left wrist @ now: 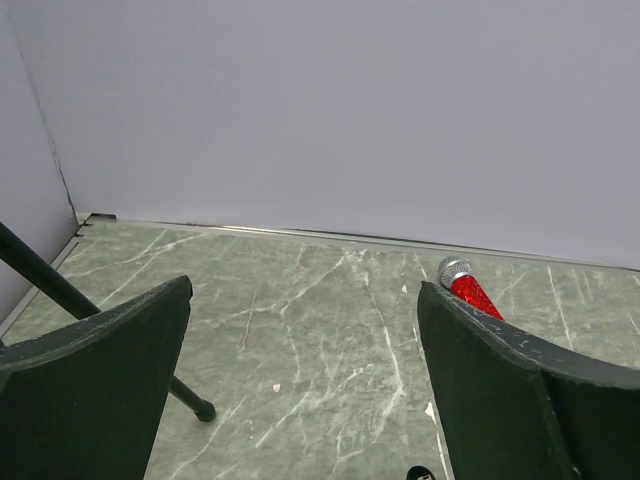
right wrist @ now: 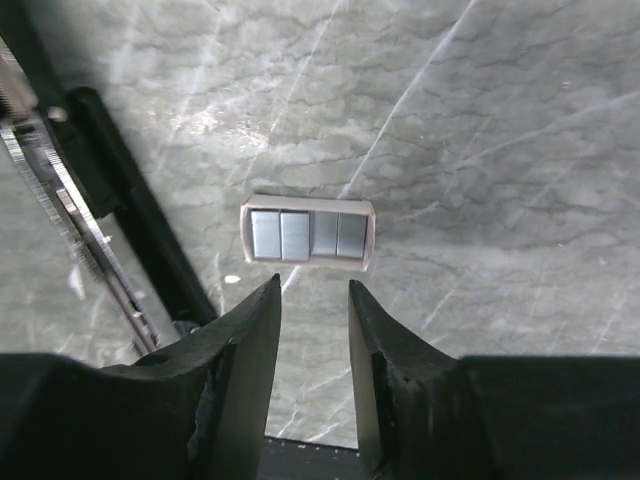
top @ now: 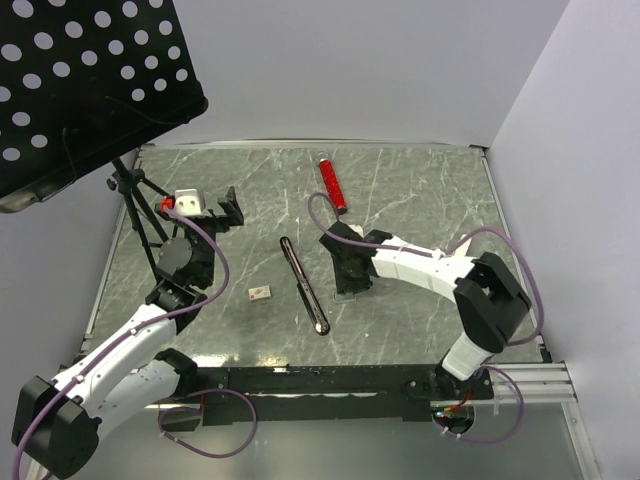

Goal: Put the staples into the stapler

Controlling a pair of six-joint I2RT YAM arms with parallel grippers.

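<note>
The stapler (top: 303,285) lies swung open at the table's middle as a long slim black and silver bar; its black rail (right wrist: 130,210) and silver rail (right wrist: 55,190) show at the left of the right wrist view. Several silver-grey staples (right wrist: 290,235) sit side by side in a small beige tray (right wrist: 308,205). My right gripper (right wrist: 313,290) hovers just short of the tray, jaws narrowly apart with nothing between them; from above it (top: 345,272) is right of the stapler. My left gripper (top: 212,208) is raised at the far left, wide open and empty (left wrist: 305,288).
A red tube (top: 332,183) with a silver tip (left wrist: 455,270) lies at the back centre. A small beige box piece (top: 259,293) rests left of the stapler. A black perforated music stand (top: 80,80) overhangs the back left, and its tripod leg (left wrist: 60,290) reaches the table.
</note>
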